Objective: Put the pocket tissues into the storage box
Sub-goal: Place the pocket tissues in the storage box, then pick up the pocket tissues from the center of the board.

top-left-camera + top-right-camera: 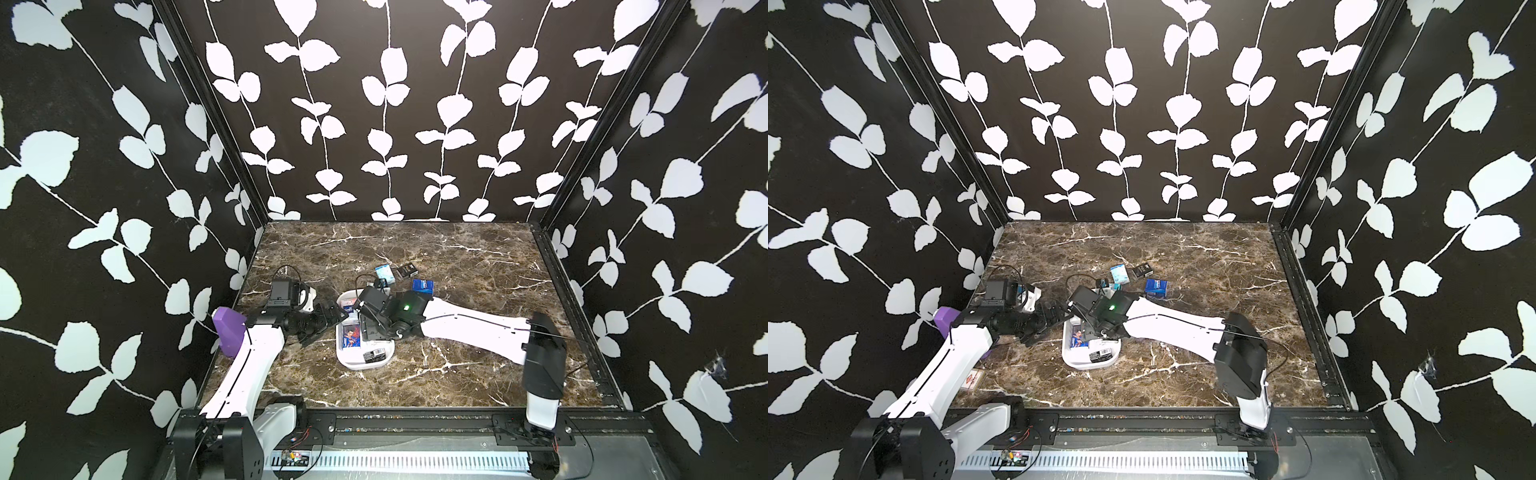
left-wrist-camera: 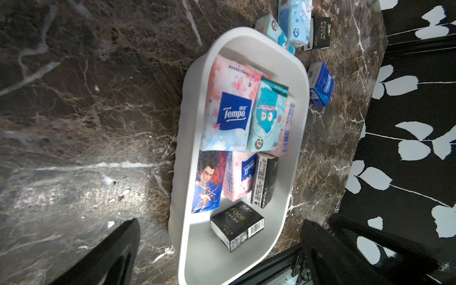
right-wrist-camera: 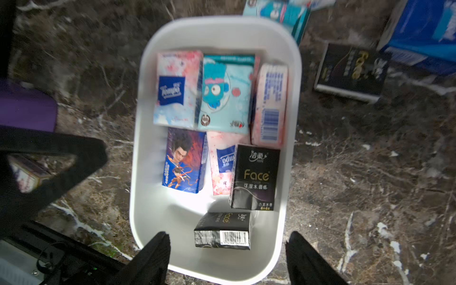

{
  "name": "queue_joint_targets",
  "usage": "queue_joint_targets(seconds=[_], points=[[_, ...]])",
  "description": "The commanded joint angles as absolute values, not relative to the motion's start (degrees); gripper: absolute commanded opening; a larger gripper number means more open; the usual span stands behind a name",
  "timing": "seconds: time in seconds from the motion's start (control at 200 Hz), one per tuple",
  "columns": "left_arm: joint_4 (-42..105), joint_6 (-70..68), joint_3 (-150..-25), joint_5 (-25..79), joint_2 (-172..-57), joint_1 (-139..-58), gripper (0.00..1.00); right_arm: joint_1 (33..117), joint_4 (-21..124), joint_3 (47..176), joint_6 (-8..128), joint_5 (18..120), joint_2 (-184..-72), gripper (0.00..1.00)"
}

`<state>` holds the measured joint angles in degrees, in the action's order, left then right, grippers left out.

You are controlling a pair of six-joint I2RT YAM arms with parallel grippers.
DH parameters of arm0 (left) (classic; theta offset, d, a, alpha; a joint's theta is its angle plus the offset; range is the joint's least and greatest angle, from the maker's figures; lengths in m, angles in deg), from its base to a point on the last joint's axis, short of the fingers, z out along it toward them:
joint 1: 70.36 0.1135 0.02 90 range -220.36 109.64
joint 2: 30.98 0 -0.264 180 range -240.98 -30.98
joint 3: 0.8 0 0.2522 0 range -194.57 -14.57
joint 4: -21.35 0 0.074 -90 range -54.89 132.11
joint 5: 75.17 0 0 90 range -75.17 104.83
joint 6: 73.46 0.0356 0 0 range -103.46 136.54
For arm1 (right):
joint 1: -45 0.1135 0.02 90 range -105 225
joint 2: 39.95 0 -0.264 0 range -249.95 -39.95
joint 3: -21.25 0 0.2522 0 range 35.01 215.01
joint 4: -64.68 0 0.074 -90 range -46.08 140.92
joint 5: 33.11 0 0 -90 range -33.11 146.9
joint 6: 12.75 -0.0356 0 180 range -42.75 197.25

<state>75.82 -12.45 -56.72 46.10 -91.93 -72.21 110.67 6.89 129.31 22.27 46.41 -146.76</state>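
Observation:
The white storage box sits mid-table and holds several pocket tissues. Among them are a white pack with a blue logo, a teal cartoon pack, one with a cartoon figure and two black packs. My right gripper hangs open over the box's near end. A black pack lies on the box floor below it, clear of both fingers. My left gripper is open beside the box's left rim, holding nothing. Behind the box lie a teal-white pack, a black pack and a blue pack.
A purple angular object stands by the left arm at the table's left edge. A small red-marked box lies at the front left. Patterned walls close in three sides, and a black rail runs along the front.

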Motion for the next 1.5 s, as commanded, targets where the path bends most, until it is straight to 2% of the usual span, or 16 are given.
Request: queue_joint_targets(seconds=[0.0,0.265,0.52,1.02,1.235,1.49], points=[[75.4,-12.2,-56.0,47.1,-92.1,-72.4,0.99,107.8,7.7,126.9,23.2,44.6,-145.0,0.77],[76.8,-11.6,-56.0,46.9,-90.6,-72.4,0.99,99.4,9.6,125.2,24.8,45.2,-146.9,0.77],[76.9,-11.2,-57.2,47.8,-92.9,-72.4,0.99,93.2,10.6,128.8,27.3,48.8,-154.6,0.82],[76.6,-11.9,-54.0,46.8,-90.6,-72.4,0.99,90.1,5.3,141.7,29.4,50.9,-168.3,0.84],[77.3,-11.9,-54.6,46.8,-89.5,-72.4,0.99,90.0,-1.3,149.5,29.9,49.7,-172.8,0.8],[78.2,-12.4,-54.2,46.8,-86.5,-72.4,0.99,90.0,-3.4,150.1,29.7,49.4,-174.4,0.78]])
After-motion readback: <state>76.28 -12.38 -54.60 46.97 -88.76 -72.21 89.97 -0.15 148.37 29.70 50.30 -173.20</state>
